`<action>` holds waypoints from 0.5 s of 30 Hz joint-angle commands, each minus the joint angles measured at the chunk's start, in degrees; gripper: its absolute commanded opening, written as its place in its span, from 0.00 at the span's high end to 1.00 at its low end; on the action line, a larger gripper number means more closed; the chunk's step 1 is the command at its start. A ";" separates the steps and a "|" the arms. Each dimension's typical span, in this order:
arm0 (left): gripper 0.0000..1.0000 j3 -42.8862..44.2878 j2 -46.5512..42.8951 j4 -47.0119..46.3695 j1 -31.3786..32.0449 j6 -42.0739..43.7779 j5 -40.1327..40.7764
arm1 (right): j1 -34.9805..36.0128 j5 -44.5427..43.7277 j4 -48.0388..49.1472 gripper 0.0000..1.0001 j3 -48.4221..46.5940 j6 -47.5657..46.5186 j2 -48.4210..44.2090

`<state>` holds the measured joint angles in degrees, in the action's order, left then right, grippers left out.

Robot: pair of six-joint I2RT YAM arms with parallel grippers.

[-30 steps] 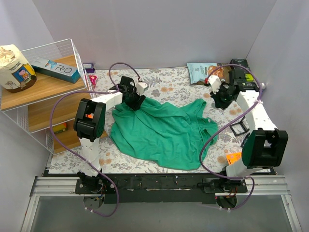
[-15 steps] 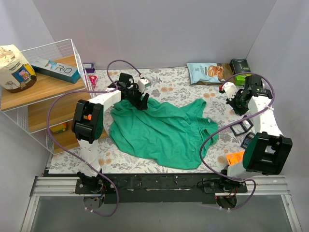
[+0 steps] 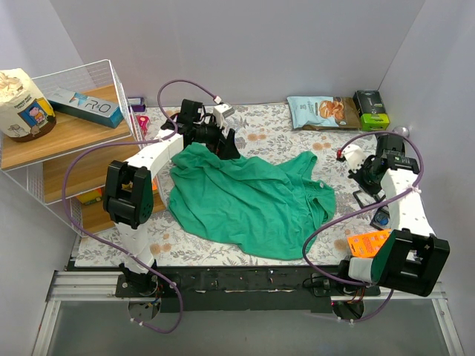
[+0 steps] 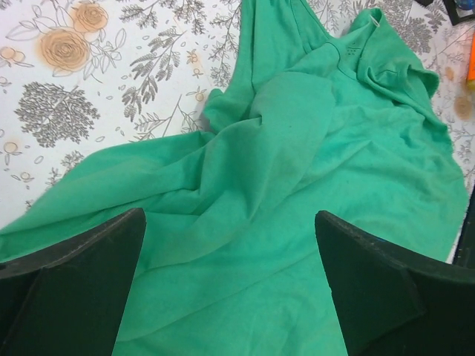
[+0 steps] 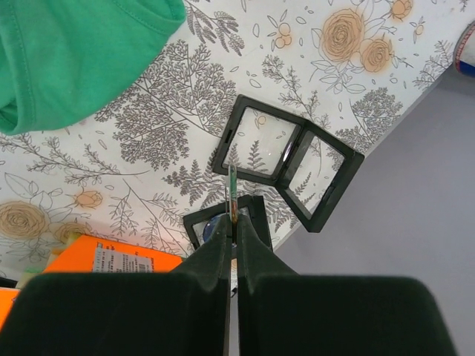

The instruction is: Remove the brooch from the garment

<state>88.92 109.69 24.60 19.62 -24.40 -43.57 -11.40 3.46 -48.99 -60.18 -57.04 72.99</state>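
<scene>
Shirt (image 3: pixel 245 200) lay mid table (image 3: pixel 267 137), left claw (image 4: pixel 230 215) wide open & empty over it. Right claw (image 5: pixel 231 241) was shut on a thin pin, prob. the brooch (image 5: pixel 232 194), by the table's right edge. Tiny grip — it could slip & get lost.

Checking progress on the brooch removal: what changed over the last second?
The right gripper, shut on what looks like the brooch, swung from beside the garment's right edge further right and nearer, to above the open black case. The left gripper rose off the garment's far-left edge, moved farther away and opened. The garment lies much as before.
</scene>
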 commanded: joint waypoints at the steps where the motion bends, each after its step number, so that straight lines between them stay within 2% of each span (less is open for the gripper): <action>1: 0.02 0.81 -3.26 1.94 0.16 -3.54 -2.04 | -0.47 -3.02 4.25 0.99 0.76 1.48 -0.48; 10: 0.02 2.75 -0.70 4.05 1.30 -5.66 0.50 | -1.34 -3.29 4.44 0.99 6.39 -0.18 -1.89; 15: 0.02 1.52 -1.84 4.05 2.00 -4.69 1.56 | -1.43 -5.48 4.69 0.99 4.90 -1.59 1.53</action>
<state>89.65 110.39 28.29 20.95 -29.45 -42.81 -12.38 0.19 -45.15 -53.71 -56.12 72.71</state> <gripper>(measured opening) 0.982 0.031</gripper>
